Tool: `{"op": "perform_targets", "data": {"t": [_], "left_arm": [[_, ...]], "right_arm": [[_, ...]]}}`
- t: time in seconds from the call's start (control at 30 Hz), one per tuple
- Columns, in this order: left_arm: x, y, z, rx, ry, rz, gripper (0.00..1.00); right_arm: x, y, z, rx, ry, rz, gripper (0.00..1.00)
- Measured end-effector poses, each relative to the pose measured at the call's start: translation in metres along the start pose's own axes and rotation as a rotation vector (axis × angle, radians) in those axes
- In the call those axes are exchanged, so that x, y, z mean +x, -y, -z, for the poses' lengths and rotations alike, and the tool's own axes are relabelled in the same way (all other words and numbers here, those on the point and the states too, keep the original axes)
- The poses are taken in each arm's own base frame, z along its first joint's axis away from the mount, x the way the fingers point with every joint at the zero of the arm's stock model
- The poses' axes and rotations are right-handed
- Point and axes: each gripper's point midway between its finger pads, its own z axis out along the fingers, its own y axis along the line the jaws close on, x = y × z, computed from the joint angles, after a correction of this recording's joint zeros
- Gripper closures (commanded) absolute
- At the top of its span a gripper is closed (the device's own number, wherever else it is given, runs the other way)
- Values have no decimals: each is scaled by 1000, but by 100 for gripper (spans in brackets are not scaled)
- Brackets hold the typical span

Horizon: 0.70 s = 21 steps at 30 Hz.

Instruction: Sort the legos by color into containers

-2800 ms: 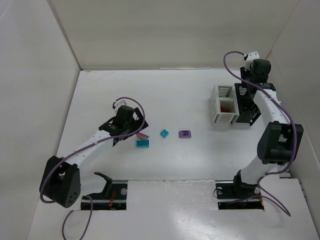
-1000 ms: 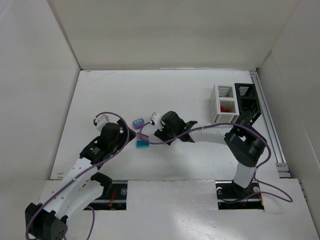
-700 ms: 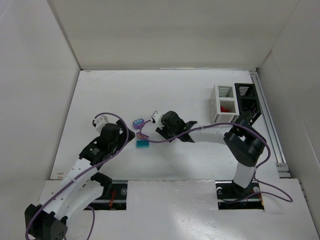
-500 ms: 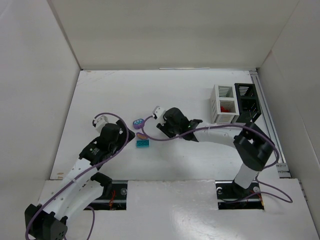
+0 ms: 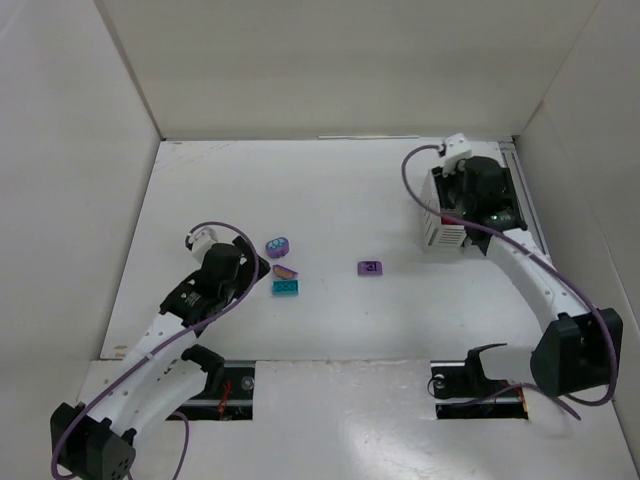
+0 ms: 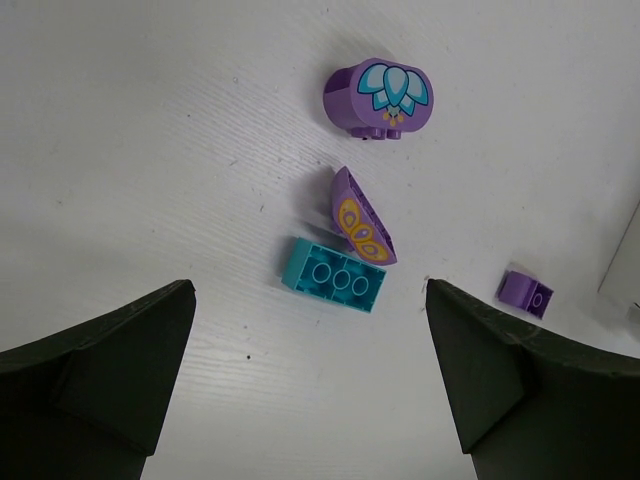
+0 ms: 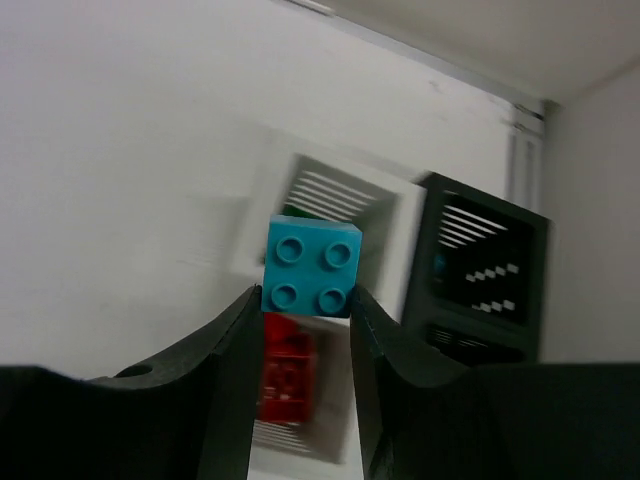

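**Four bricks loose on the tabletop, a fifth pinched above the bins**

Farthest left, the left claw (image 6: 308, 300) hangs over the white tabletop (image 5: 330, 200) with its two dark fingers spread wide and nothing between them. A cluster of three pieces lies just ahead of it.

The farthest of the three is a rounded purple plastic block printed with a teal petal design (image 6: 378, 97) (image 5: 278, 245), and it sits a little apart from the other two. Nearer is a curved purple piece with a yellow-orange leaf print (image 6: 362, 222) (image 5: 285, 270), tipped on its edge. It leans against or lies just beside an oblong teal studded brick (image 6: 333, 275) (image 5: 286, 287), which lies upside down with a row of three hollow tubes showing.

To the right of the cluster, well apart from it, a small purple brick (image 6: 526, 294) (image 5: 370, 267) sits alone in the middle of the tabletop.

At the far right, the right claw (image 7: 305, 300) pinches a square teal brick with four studs (image 7: 311, 266). It holds the brick by two opposite sides, studs facing the wrist camera.

Below and beyond the held brick stand the two slatted plastic bins, side by side. The white bin (image 7: 330, 190) (image 5: 440, 232) is on the left and the black bin (image 7: 480, 270) on the right. A red studded brick (image 7: 285, 375) lies inside one compartment of the white bin. The bins are blurred in the wrist view, so anything else inside them is hard to make out.
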Motion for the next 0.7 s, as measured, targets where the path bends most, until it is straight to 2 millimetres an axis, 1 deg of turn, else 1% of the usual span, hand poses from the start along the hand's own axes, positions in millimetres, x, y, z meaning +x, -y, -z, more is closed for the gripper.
{"op": "perform_targets", "data": {"t": [0.1, 0.2, 0.27, 0.33, 0.43, 0.47, 0.57, 0.6, 0.7], "left_arm": [[-3, 1, -3, -14, 9, -7, 1], [-4, 1, -5, -27, 10, -18, 1], [-6, 3, -5, -26, 13, -24, 1], [-11, 8, -3, -19, 26, -25, 1], [-17, 11, -2, -13, 47, -23, 1], [-18, 11, -2, -15, 50, -24, 1], [-18, 11, -3, -17, 54, -28, 1], [-18, 11, -3, -17, 54, -30, 1], [-17, 9, -5, -29, 46, -37, 1]], "right_arm": [[14, 67, -2, 149, -72, -39, 69], [26, 111, -10, 225, -140, -65, 69], [32, 132, -21, 252, -180, -76, 69], [39, 145, -32, 266, -209, -81, 69], [61, 153, -41, 269, -270, -93, 66], [68, 154, -44, 268, -290, -95, 57], [80, 159, -49, 266, -329, -94, 37], [83, 161, -50, 266, -337, -91, 26], [79, 162, -50, 257, -329, -80, 20]]}}
